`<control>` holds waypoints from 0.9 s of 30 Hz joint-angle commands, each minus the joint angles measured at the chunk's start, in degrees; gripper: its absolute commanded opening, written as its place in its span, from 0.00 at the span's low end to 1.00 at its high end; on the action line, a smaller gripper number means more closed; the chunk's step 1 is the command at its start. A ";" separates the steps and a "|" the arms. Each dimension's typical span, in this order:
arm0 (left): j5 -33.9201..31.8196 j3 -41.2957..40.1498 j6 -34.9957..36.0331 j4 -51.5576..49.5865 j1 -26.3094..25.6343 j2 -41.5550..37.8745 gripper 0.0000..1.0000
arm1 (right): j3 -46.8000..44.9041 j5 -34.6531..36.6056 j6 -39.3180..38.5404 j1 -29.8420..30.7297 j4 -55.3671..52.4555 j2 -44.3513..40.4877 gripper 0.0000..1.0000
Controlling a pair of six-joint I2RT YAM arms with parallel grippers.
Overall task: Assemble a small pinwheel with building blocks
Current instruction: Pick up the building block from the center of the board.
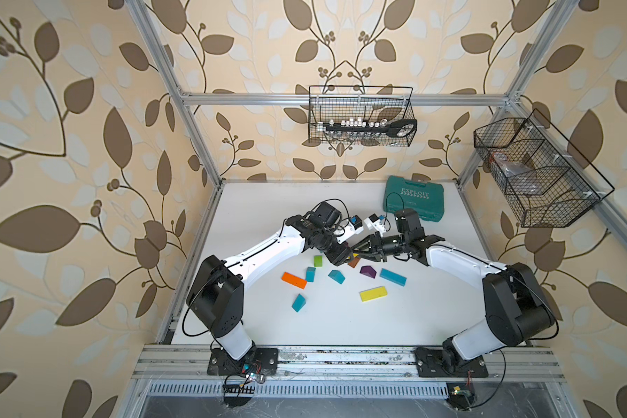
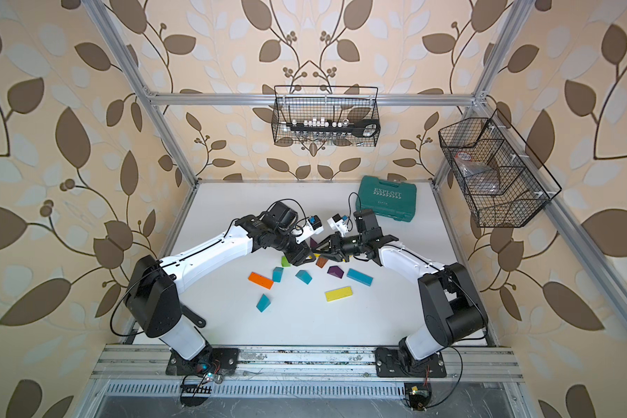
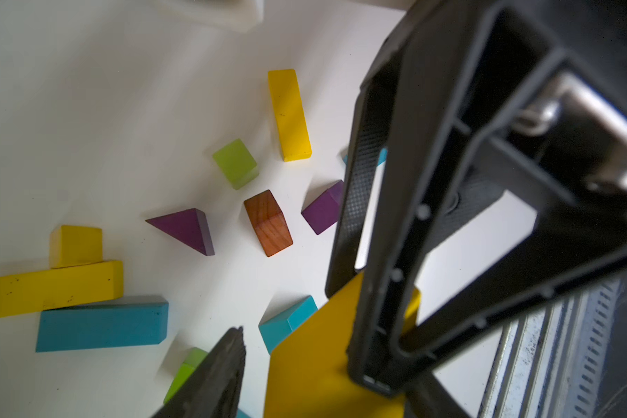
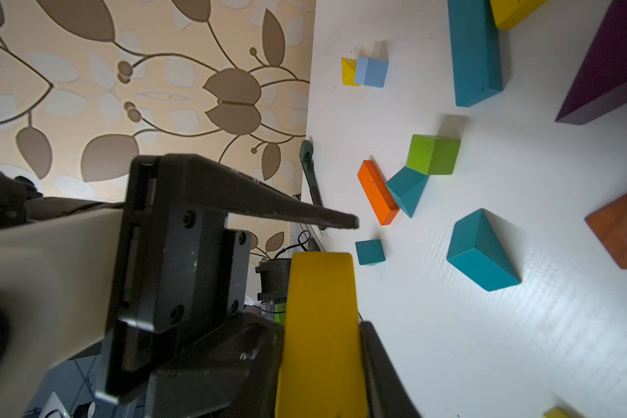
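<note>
My right gripper (image 4: 321,336) is shut on a yellow bar (image 4: 319,289), holding it above the table's middle. My left gripper (image 3: 326,354) meets it tip to tip (image 1: 350,255) and straddles the same yellow bar (image 3: 304,362). Its jaws are open, with a gap between one of its fingers (image 3: 225,362) and the bar. Loose building blocks lie in front: an orange bar (image 1: 294,280), a teal bar (image 1: 392,277), a yellow bar (image 1: 373,294), a purple wedge (image 1: 368,271), teal wedges (image 1: 336,277), a green cube (image 1: 318,260) and a brown wedge (image 3: 268,222). Two yellow blocks (image 3: 51,289) and a teal bar (image 3: 102,324) lie together.
A teal EXPLOIT case (image 1: 413,197) lies at the back right of the white table (image 1: 268,202). Wire baskets hang on the back frame (image 1: 361,115) and the right frame (image 1: 536,173). A pale-blue cube (image 4: 371,71) touches a yellow wedge (image 4: 348,71) near the table's edge.
</note>
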 commanded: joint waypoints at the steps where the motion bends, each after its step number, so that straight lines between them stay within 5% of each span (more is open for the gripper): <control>1: 0.21 2.18 1.12 -1.48 0.28 0.36 0.56 | -1.07 -2.14 0.12 -0.21 0.27 -0.05 0.00; 7: 1.13 2.76 1.42 -1.93 0.28 0.41 0.49 | -0.35 -2.72 0.06 -0.21 0.17 0.76 0.00; 14: 0.50 3.03 1.19 -3.10 0.28 1.01 0.38 | 0.03 -2.39 -0.91 -0.39 -1.04 1.53 0.13; 18: -0.43 2.78 0.46 -3.51 0.36 0.76 0.33 | 0.39 -2.05 -1.00 -0.39 -0.87 1.77 0.11; 21: -0.94 2.49 -0.11 -3.66 0.36 1.03 0.32 | 0.66 -1.93 -1.17 -0.39 -1.12 2.21 0.23; 27: -2.18 2.43 -1.35 -4.98 0.45 1.98 0.28 | 0.78 -1.50 -1.44 -0.39 -1.22 3.14 0.31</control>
